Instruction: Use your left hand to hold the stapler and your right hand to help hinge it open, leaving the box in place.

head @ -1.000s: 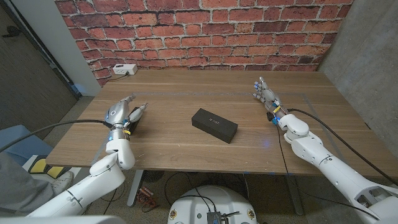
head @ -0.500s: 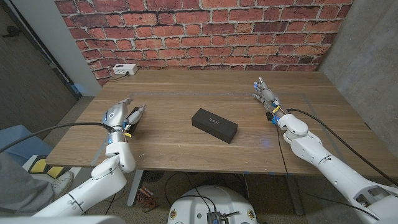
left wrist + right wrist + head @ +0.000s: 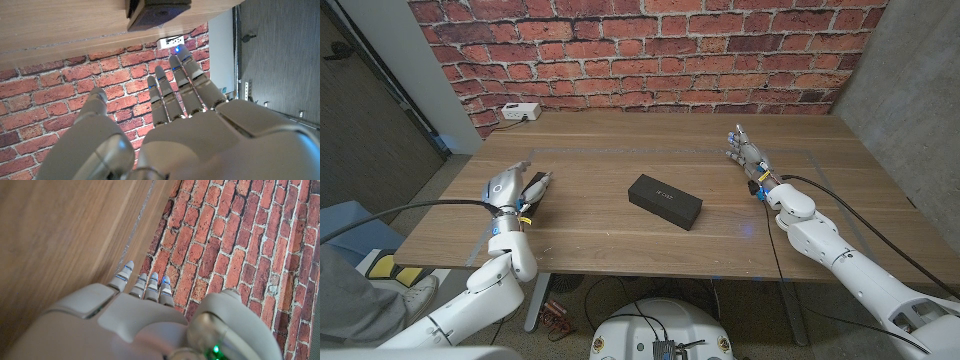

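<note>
A black box (image 3: 665,201) is seen lying near the middle of the bench (image 3: 620,240); a separate dark item, presumably the stapler, is by the left hand. The left hand (image 3: 516,187) is held at about nine o'clock from the box, well apart from it, with its fingers (image 3: 175,85) extended and slightly spread, nothing held. The right hand (image 3: 747,155) is placed at about two o'clock from the box, also well apart, its fingers (image 3: 145,286) straight and close together, empty.

The likeliest trouble is judged to be a push on the box during the left hand's approach: a sideways sweep from nine o'clock could slide or turn it, which the task forbids. A grasp could also be spoiled if the right hand arrives before the left has a firm hold.

In the left wrist view, the separate dark item is shown past the fingertips, along with a white socket block (image 3: 170,40) with a blue light by the brick wall. In the head view, both hands' spacing from the box is given.
</note>
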Controlling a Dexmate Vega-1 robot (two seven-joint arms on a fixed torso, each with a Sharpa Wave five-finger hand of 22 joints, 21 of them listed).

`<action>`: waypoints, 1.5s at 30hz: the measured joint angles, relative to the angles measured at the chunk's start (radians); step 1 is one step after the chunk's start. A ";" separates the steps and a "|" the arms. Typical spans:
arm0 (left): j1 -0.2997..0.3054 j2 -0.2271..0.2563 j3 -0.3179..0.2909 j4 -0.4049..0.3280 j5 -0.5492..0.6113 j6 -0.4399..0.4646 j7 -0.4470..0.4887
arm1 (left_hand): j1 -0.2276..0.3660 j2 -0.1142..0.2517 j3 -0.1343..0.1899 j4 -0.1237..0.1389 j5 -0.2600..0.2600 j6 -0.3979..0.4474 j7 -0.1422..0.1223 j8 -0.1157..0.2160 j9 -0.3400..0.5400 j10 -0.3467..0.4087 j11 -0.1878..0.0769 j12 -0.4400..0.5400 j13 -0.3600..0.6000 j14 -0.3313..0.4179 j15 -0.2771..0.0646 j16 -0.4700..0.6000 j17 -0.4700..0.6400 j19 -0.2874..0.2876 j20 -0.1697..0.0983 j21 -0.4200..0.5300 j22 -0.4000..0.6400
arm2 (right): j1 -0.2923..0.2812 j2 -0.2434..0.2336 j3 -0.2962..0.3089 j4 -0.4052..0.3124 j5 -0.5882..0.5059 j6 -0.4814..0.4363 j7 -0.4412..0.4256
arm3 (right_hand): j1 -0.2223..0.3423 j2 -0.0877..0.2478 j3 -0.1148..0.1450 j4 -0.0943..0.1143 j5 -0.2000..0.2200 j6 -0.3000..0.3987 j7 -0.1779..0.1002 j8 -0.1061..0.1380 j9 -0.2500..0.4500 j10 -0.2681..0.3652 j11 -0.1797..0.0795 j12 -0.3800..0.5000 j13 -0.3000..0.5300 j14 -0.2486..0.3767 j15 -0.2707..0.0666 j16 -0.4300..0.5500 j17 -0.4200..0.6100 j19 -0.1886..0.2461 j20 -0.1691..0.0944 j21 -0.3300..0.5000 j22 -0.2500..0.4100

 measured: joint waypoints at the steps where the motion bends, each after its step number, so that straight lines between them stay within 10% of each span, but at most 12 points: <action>1: 0.001 0.002 0.002 -0.003 0.003 0.007 -0.003 | 0.000 0.000 0.000 0.000 0.000 -0.007 0.000 0.000 0.000 -0.005 -0.003 -0.004 0.000 0.000 0.000 0.000 0.000 0.000 0.000 0.000 0.000 | -0.001 0.000 0.000 0.000 0.001 0.000 0.000 | 0.000 0.000 0.000 0.000 0.000 0.000 0.000 0.000 0.000 0.000 0.000 0.000 0.000 0.000 0.000 0.000 0.000 0.000 0.000 0.000 0.000; 45: -0.022 -0.001 0.061 0.026 -0.002 0.138 -0.030 | 0.020 -0.025 -0.012 -0.004 0.000 -0.003 0.025 -0.009 0.000 0.021 0.004 -0.012 -0.002 0.014 -0.003 -0.018 -0.002 0.007 0.004 0.008 -0.002 | -0.017 -0.011 -0.009 -0.040 -0.005 -0.040 -0.020 | 0.009 0.009 0.010 -0.001 0.000 0.002 0.002 0.000 0.000 0.000 0.000 0.000 0.000 0.000 0.000 0.000 0.000 0.000 0.000 0.000 0.000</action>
